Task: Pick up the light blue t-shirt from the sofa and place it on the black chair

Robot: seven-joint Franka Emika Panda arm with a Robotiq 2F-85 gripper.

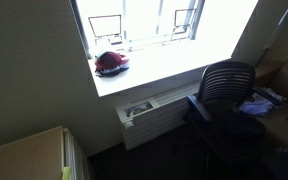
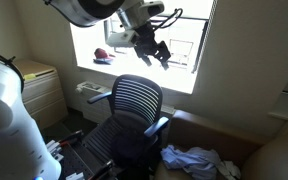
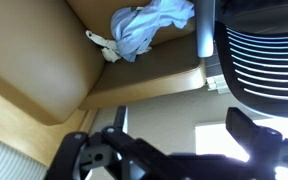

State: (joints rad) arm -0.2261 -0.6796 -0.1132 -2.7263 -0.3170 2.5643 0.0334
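- Well off to the left of the claw [image 2: 154, 50]: a red object [image 2: 102, 55] on the windowsill [image 1: 164, 75].
- Claw itself: released, fingers [image 3: 84, 162] spread wide with nothing between them, up in front of the bright window.
- Below the claw: the black mesh-backed chair [image 2: 134, 100], apart from the fingers.
- Down and to the right of the claw: the light blue t-shirt [image 2: 194, 160], crumpled on the brown sofa [image 3: 44, 60], just beside the chair and well clear of the claw.
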